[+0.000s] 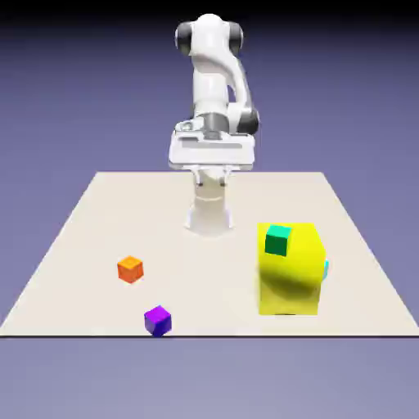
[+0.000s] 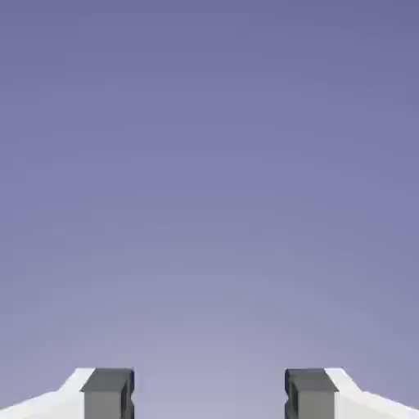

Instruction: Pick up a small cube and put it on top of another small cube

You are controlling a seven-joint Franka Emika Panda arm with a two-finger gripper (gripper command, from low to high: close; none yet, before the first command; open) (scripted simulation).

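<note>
Orange cube [image 1: 130, 268]: sits alone on the table [image 1: 90, 213], toward the exterior view's left, well apart from everything but the purple cube [image 1: 158, 320], which lies near it and closer to the table's near edge.
Green cube [image 1: 278, 240]: rests on top of the big yellow block [image 1: 289, 270], toward its near-left corner in the exterior view. A sliver of teal shows at the block's right side; I cannot tell what it is.
My gripper [image 2: 209, 394]: fingers parted wide, nothing between them. The hand view shows only the plain backdrop, no table, no cube.
My arm [image 1: 214, 82]: folded up high over its base near the table's middle, hand well above the surface.
Step in hand: none begun, as I judge it; the orange cube is untouched.
Next move: swing toward the exterior view's left and come down over the orange cube, fingers straddling its sides.
Open room: bare table all round the orange cube; the descent looks unobstructed.
Edges: the green cube is a small landing spot, raised on the block, so placement needs a high, centred approach.
</note>
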